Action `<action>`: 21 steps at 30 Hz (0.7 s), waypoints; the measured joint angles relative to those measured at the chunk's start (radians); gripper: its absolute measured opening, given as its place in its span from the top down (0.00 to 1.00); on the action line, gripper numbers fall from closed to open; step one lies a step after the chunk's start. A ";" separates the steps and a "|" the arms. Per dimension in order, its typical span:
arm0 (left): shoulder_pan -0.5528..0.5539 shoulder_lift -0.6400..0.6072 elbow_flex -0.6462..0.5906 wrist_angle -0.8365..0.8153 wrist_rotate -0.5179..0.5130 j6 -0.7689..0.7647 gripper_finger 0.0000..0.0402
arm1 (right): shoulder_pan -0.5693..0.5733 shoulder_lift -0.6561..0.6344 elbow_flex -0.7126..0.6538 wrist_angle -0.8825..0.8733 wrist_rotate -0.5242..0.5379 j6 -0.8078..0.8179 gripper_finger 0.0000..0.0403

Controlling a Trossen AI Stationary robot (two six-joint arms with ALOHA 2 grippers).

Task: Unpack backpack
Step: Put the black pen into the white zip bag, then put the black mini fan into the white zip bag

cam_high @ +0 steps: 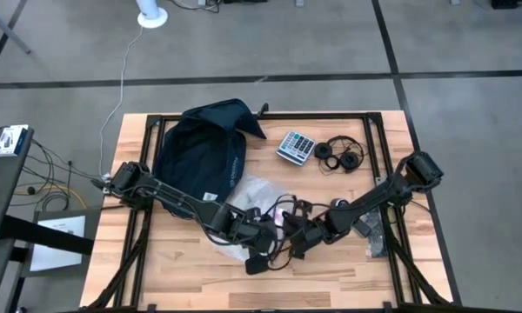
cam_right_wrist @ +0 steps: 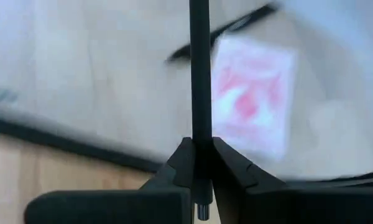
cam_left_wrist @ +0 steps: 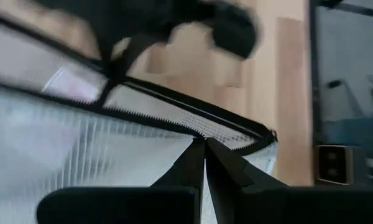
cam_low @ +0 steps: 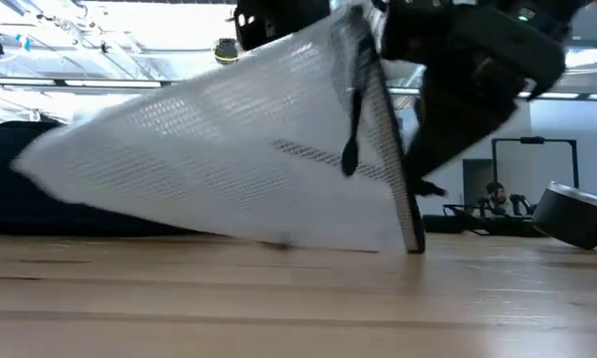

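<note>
The dark navy backpack lies at the table's far left, touched by no gripper. A clear mesh pouch with a black zipper edge is near the middle of the table. One end is raised and its lower edge rests on the wood. A red and white card shows inside it. My left gripper and my right gripper meet over the pouch near the table's front middle. Only the left is shut on it. My left gripper pinches the pouch's mesh wall between its two fingers, just below the black zipper edge. One layer or several, I cannot tell. That end of the pouch is raised and its lower edge rests on the table. My right gripper pinches a thin black pen-like rod between its two fingers. The rod runs along the fingers and out past their ends.
A calculator and black headphones lie at the far right of the table. Dark small items lie by the right arm. A black cord trails toward the front edge. Bare wood shows at the front left.
</note>
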 joint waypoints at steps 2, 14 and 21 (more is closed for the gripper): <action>0.000 0.000 0.000 0.029 0.018 0.018 1.00 | -0.014 0.000 0.004 0.035 0.003 -0.084 0.96; 0.000 -0.001 0.000 0.036 0.025 0.023 1.00 | -0.050 -0.001 0.006 0.138 -0.017 -0.387 0.67; 0.000 -0.001 0.000 -0.081 0.025 0.000 1.00 | -0.054 -0.004 0.006 0.126 -0.012 -0.315 0.62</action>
